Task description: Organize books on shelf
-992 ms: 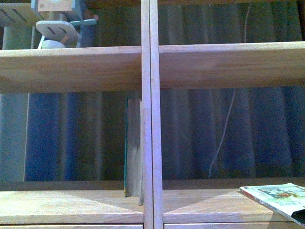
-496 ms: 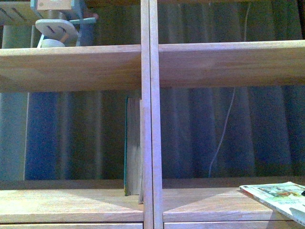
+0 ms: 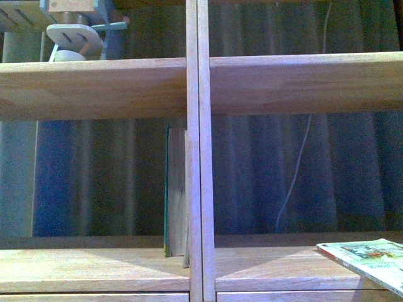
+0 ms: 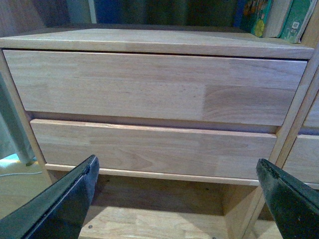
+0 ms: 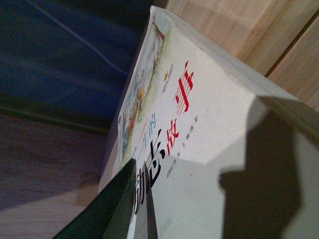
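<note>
- At the lower right of the front view, the pale book [image 3: 365,259] lies cover-up over the bottom board of the right-hand compartment of the shelf [image 3: 200,75]. One corner points toward the central double upright, and the far end runs out of frame. I cannot tell whether it rests on the board.
- The teal-edged book [image 3: 171,189] stands upright in the left-hand compartment on the same board, pressed against the central upright.
- Small wooden objects [image 3: 75,34] sit on the upper board at far left. A blue curtain [image 3: 82,182] and a thin white cable [image 3: 296,170] show behind the open compartments.
- Right gripper [image 5: 130,199]: the wrist view is filled by the pale book's cover, which bears red and black characters and a coloured strip along one edge. One dark finger [image 5: 119,214] lies against the cover and the other finger is hidden. I cannot tell whether the claw is clamped on the book.
- Left gripper [image 4: 177,199]: the claw is spread wide, with its fingers [image 4: 65,199] at opposite sides of the wrist view, holding nothing. It faces two plain drawer fronts [image 4: 149,84], stacked one above the other.
- Colourful books [image 4: 259,15] stand on the board above the upper drawer, at its end beside the upright.
</note>
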Controlling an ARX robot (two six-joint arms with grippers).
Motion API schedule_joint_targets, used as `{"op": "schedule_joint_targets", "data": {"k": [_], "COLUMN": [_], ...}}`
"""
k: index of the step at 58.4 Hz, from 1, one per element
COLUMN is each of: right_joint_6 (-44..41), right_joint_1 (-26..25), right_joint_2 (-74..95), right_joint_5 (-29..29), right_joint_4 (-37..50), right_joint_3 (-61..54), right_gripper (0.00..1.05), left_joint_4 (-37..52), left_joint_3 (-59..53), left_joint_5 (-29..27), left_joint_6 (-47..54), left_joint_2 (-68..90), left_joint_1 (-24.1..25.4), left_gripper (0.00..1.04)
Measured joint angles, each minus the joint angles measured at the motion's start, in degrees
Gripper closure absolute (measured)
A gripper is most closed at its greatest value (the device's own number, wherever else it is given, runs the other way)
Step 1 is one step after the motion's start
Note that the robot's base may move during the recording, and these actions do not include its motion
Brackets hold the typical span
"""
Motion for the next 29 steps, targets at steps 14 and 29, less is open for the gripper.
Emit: {"op": "schedule_joint_targets", "data": {"k": [14, 29], "right_joint_6": [0.42, 0.59], "right_joint_1": [0.09, -0.57], "right_joint_2": [-1.64, -7.39], "right_joint_5": [-1.53, -5.86], "right_joint_4": [4.07, 6.05], "right_joint_3": [-1.92, -4.92], "right_gripper": [0.97, 0.97], "left_joint_4": [0.0, 24.11], "left_joint_3": [0.0, 0.0], "left_joint_5": [0.0, 28.89], "left_joint_6": [0.0, -14.64], "left_joint_2": [0.0, 9.29], "left_joint_1": [0.0, 15.93], "left_gripper": [0.07, 0.07]}}
